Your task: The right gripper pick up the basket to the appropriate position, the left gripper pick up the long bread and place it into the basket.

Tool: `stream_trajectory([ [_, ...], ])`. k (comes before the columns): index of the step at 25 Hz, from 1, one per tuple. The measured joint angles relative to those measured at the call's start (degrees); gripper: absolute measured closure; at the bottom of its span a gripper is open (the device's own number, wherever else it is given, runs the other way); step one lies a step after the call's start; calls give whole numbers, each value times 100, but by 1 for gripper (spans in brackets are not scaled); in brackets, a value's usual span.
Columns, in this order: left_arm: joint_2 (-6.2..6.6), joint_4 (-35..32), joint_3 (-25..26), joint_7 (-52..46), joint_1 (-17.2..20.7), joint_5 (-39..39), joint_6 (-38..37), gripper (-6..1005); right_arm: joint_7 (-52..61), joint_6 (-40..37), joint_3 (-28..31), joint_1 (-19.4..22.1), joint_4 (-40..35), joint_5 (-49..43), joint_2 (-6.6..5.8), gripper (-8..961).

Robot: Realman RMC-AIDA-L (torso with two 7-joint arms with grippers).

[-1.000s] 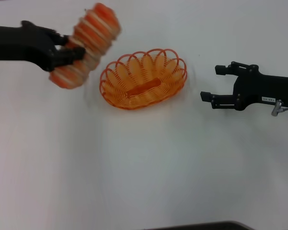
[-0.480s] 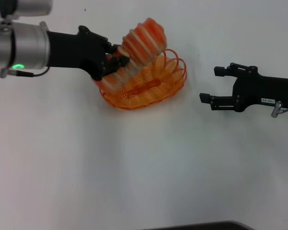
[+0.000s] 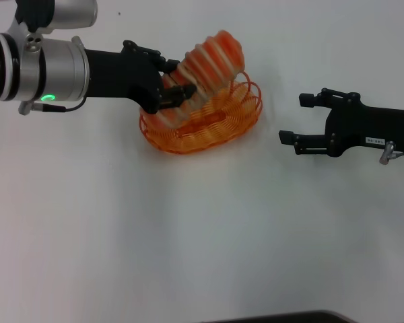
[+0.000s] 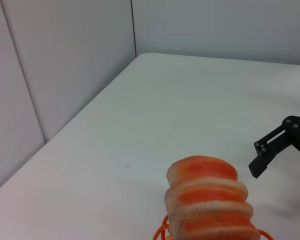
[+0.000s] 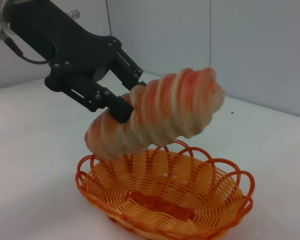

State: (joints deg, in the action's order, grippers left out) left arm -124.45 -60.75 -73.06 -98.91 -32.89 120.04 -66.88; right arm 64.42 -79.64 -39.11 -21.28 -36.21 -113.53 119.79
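Note:
My left gripper point(image 3: 177, 86) is shut on the long bread point(image 3: 207, 67), an orange-brown loaf with cream ridges. It holds the loaf tilted just above the orange wire basket point(image 3: 250, 108), the lower end over the basket's left rim. The right wrist view shows the left gripper point(image 5: 121, 95), the loaf point(image 5: 165, 107) and the basket point(image 5: 225, 220) below it, with a gap between loaf and basket floor. The loaf's end point(image 4: 209, 202) shows at the bottom of the left wrist view. My right gripper point(image 3: 298, 119) is open and empty on the table, to the right of the basket; it also shows in the left wrist view point(image 4: 270, 150).
The basket stands on a plain white table point(image 3: 188, 235). White walls point(image 4: 65, 60) rise behind the table's far edge. A dark edge point(image 3: 283, 316) shows at the near side.
My left arm has carried the long bread to the right, from beside the basket's left to above the basket. The right gripper and the basket have not moved.

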Motion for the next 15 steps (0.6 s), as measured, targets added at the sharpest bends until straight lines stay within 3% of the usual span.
stream_trajectory([
  [1,0,16,-5,0,4,-14,3,761,0,0,0,-2,0,-2,0,34],
  [9,20,60,149,25,86,-151,-51,427,-4,4,11,-7,0,9,0,33],
  [15,34,27,850,531,597,-971,-492,179,-18,2,48,-7,-7,21,-9,33],
])
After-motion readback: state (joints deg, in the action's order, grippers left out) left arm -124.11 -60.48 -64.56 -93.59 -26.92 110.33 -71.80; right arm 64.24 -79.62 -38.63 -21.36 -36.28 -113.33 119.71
